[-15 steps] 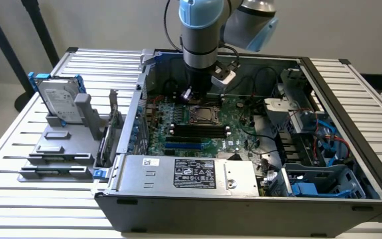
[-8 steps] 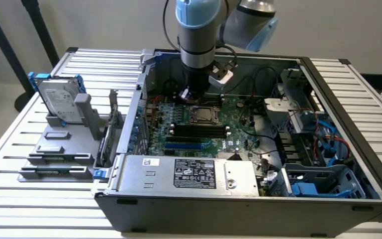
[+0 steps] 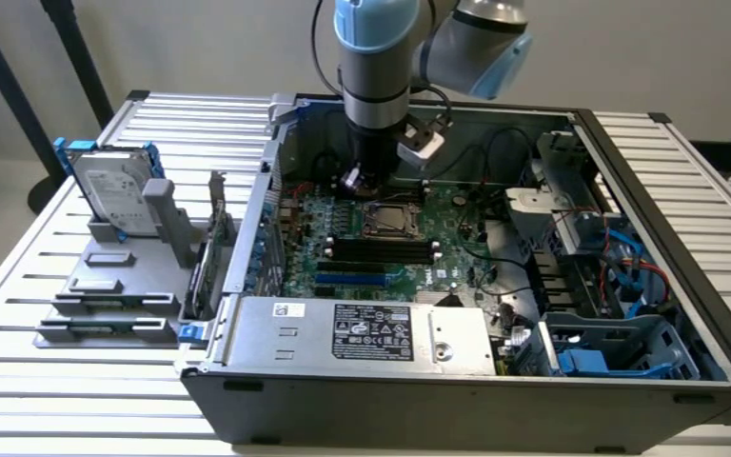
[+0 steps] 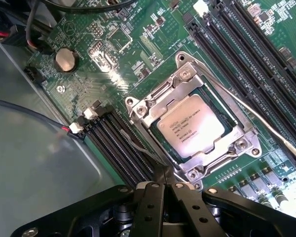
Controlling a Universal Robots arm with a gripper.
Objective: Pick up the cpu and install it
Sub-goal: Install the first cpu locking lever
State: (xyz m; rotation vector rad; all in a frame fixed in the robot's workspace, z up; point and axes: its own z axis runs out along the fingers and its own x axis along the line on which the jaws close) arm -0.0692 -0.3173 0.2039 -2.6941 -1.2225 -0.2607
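Observation:
The cpu (image 4: 192, 126), a small square chip with a silver-grey printed top, lies flat in the metal-framed socket (image 4: 138, 106) on the green motherboard (image 3: 448, 271). In the exterior view the cpu (image 3: 387, 219) sits mid-board inside the open computer case. My gripper (image 4: 163, 175) is shut with nothing between its black fingers (image 4: 150, 202), and its tips hover just beside the socket's corner. From outside, the gripper (image 3: 355, 181) hangs a little above the board, next to the socket. A thin wire lever (image 4: 256, 118) runs along one side of the socket.
Black memory slots (image 4: 118, 143) flank the socket. A silver box with a black label (image 3: 365, 333) fills the case's near side, and drive cages with blue cables (image 3: 620, 267) stand at the exterior view's right. A hard drive in a blue bracket (image 3: 111, 190) stands outside the case.

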